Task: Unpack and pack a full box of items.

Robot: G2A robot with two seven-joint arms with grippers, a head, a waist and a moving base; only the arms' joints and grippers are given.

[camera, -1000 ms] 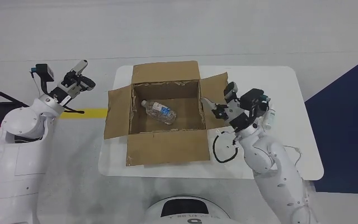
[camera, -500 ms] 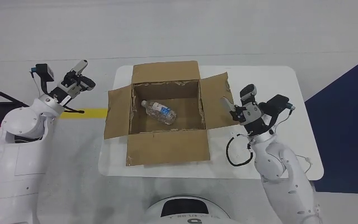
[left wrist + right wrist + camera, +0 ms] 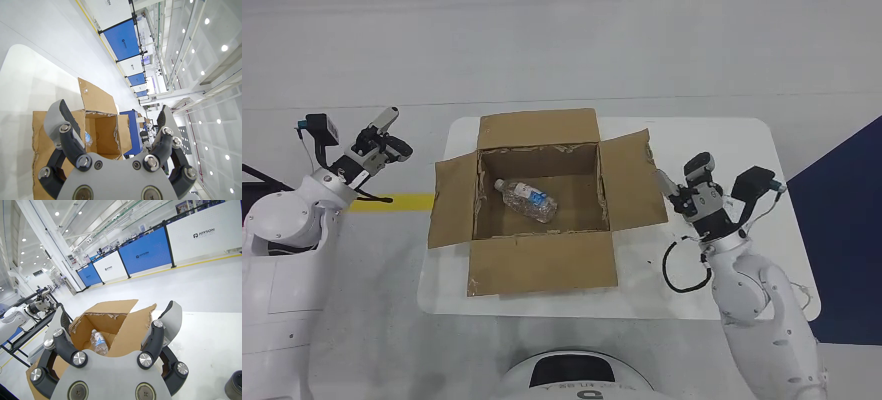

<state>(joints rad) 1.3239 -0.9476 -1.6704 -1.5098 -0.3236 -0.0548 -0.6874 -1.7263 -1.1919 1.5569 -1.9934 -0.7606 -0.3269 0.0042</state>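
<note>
The cardboard box stands on the white bench, top open, with all four flaps folded outward. The torn edges of its inner walls show in the left wrist view and in the right wrist view.

One clear plastic bottle lies on its side on the floor of the box, toward the box's left wall. The right wrist view shows it with a white cap and a blue-and-white label. In the left wrist view, part of it shows behind one finger.

The left hand is well apart from the box, out beyond its left flap and off the bench, above the room floor. Its fingers are spread wide with nothing between them, and it faces the box.

The right hand is above the bench, just beside the outer edge of the box's right flap and not touching it. Its fingers are also spread wide and hold nothing. It points across the flap into the box.

A yellow line runs along the room floor on the box's left side.
</note>
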